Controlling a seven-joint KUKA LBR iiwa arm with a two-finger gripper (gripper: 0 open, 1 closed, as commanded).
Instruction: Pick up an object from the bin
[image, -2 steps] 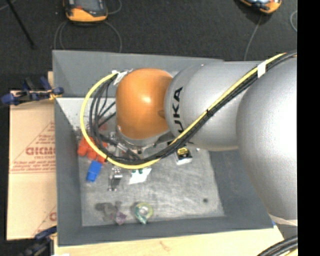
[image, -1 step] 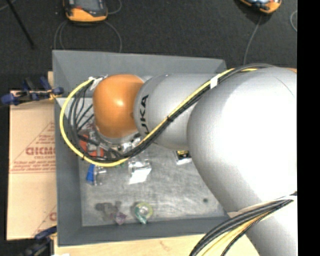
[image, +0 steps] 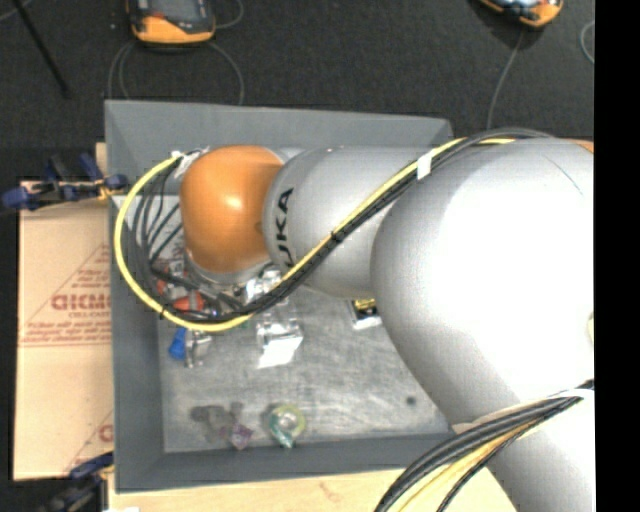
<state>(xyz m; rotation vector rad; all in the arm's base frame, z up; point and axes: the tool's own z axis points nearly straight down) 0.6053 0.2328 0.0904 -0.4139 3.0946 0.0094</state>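
Reaches in from the right, "KUKA" lettered on the arm (image: 283, 225), orange cover (image: 228, 205) over the bin's (image: 300, 125) upper left. Claw (image: 205, 298) tucked beneath that cover, its state not readable. Just below it, left of centre: blue piece (image: 180, 346), white packet (image: 278, 342). Near the bottom wall: clear ring (image: 285, 423).

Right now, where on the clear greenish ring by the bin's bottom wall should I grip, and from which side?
Come straight down on the clear greenish ring: it seems to lie flat, hole upward. Pinch its rim on the upper side, towards open floor, since the bin wall is close below and the grey pieces crowd its left.
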